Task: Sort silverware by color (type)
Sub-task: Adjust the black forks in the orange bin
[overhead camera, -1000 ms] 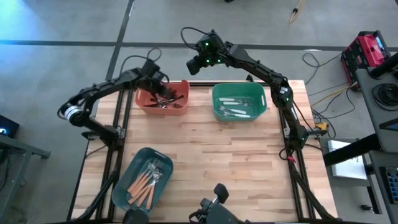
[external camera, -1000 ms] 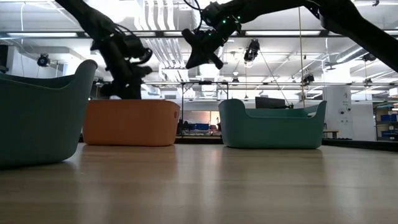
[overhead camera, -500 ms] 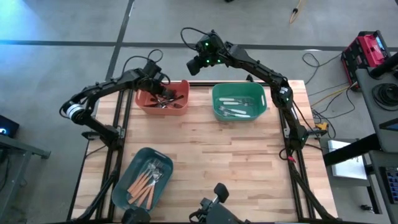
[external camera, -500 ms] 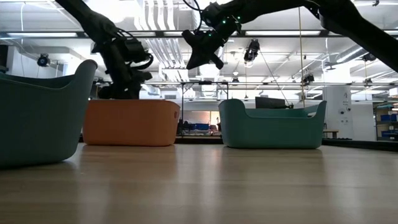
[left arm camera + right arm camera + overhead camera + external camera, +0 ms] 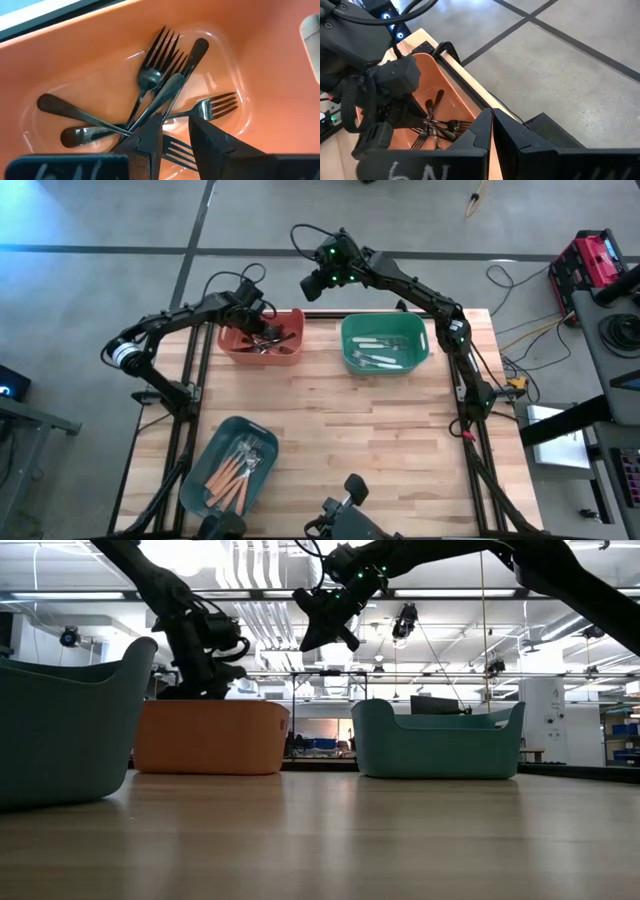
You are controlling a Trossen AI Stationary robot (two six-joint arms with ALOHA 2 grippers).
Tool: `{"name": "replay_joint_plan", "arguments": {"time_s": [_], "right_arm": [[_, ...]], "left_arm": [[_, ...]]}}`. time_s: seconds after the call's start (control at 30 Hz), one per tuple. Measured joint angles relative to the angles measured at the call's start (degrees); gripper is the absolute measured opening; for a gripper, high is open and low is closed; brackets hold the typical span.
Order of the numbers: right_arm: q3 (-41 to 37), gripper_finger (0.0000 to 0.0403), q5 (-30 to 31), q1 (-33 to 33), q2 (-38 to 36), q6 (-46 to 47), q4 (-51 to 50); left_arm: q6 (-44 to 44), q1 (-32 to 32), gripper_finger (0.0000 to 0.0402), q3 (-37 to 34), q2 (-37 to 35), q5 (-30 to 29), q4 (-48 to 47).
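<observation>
Several black forks [image 5: 150, 75] lie crossed on the floor of the orange bin [image 5: 262, 345] at the table's far left. My left gripper [image 5: 175, 122] reaches down into this bin [image 5: 205, 680], its fingers a little apart. My right gripper [image 5: 313, 284] hangs shut and empty, high beyond the table's far edge between the two far bins [image 5: 325, 632]. White-handled pieces [image 5: 380, 352] lie in the green bin [image 5: 385, 345]. Orange-handled forks [image 5: 232, 472] lie in the teal bin [image 5: 230, 465] at the near left. My left gripper hovers over a black fork with its two fingers parted, coming steeply from above. The handle [image 5: 172, 82] runs on ahead of the fingertips, over the other forks in the bin, and the tines [image 5: 175, 149] show in the gap behind them.
The three bins stand on a wooden table [image 5: 340, 440]; its middle and near right are bare wood. The right arm [image 5: 420, 300] arches over the green bin's far side. A camera mount [image 5: 345, 500] stands at the near edge.
My left gripper has sunk a little deeper into the orange bin, its finger gap unchanged. The right arm has kept still.
</observation>
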Motion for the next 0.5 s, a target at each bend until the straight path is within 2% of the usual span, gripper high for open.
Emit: {"name": "replay_joint_plan", "arguments": {"time_s": [0.5], "right_arm": [[-0.02,0.0009,1.41,0.0,0.0,-0.13,0.0]], "left_arm": [[0.33,0.0,0.0077,0.0,-2.13,1.86,-1.27]]}}
